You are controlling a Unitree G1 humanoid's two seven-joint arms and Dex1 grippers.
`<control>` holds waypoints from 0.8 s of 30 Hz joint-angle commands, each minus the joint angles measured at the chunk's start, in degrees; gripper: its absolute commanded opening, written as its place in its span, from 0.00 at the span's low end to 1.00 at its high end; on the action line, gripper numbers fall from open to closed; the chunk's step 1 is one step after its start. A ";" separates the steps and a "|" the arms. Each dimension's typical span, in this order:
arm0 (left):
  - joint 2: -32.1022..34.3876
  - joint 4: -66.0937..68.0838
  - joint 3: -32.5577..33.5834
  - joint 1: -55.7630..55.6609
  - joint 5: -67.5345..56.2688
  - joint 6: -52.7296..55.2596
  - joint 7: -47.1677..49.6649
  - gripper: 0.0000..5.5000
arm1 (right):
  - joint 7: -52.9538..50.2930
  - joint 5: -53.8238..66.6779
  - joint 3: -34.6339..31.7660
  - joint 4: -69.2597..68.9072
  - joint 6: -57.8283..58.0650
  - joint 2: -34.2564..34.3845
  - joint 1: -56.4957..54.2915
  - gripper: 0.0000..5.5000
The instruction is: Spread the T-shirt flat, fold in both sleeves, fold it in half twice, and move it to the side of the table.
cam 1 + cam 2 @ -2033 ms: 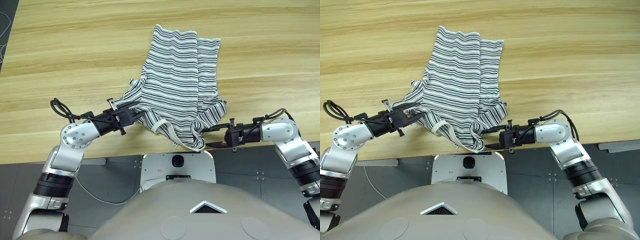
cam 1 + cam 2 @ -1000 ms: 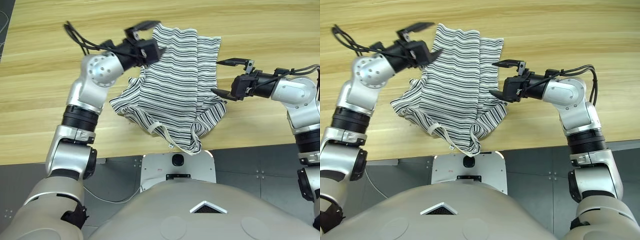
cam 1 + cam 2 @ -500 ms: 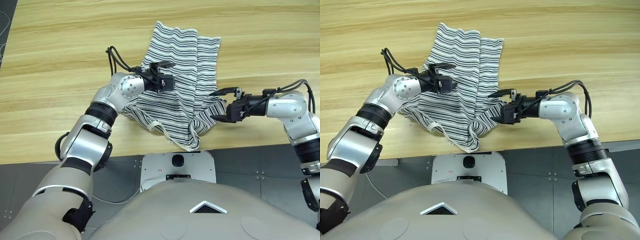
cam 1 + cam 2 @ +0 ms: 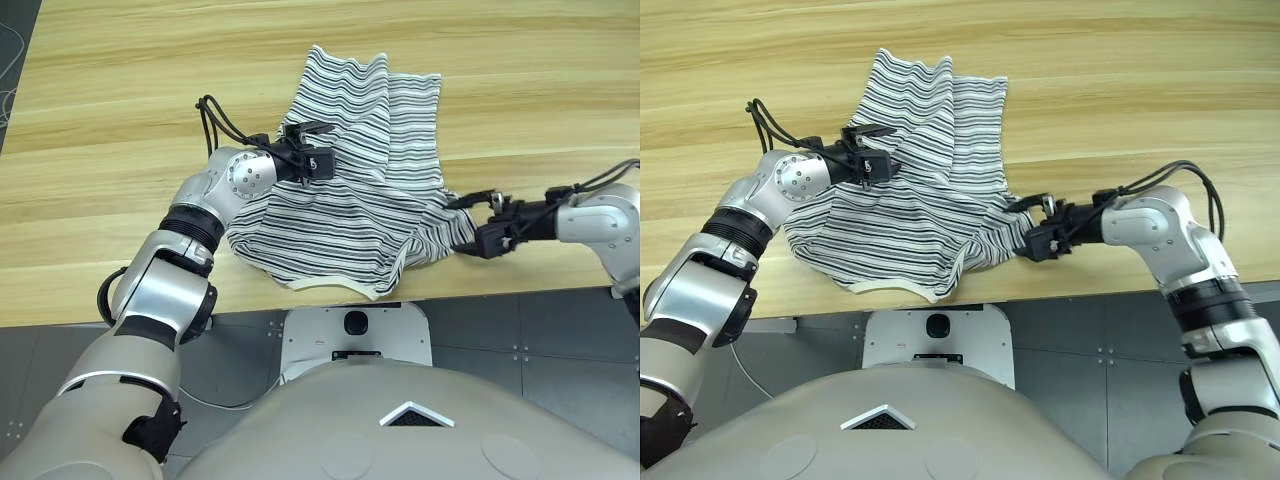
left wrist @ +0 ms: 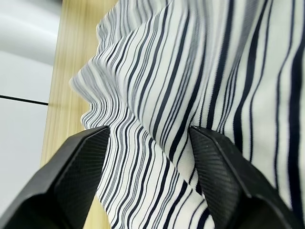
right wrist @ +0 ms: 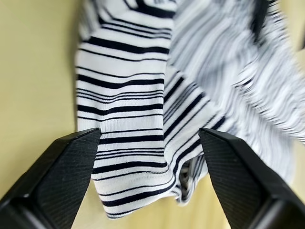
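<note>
Striped T-shirt (image 4: 350, 205) bunched, spreading step: left gripper (image 4: 316, 152) at its 10 o'clock, right gripper (image 4: 472, 228) at 4, jaws open astride cloth; next clamp, pull apart.

Likely a robotics lab: plain wooden table (image 4: 120, 90), grey panelled floor (image 4: 520, 340), loose cables (image 4: 8, 60) beside it.

The striped T-shirt (image 5: 200, 62), white with black and grey lines, lies rumpled in folds on the wooden table (image 5: 71, 57). The left gripper (image 5: 148, 138) has its black, textured jaws spread wide apart, with a ridge of the cloth between them. The shirt's neckline lies close to the table's edge.
</note>
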 commanded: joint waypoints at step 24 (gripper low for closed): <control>7.13 -25.36 2.42 13.72 -2.83 6.20 -7.32 0.57 | -24.18 -6.87 -7.14 12.00 8.79 19.71 -16.66 0.69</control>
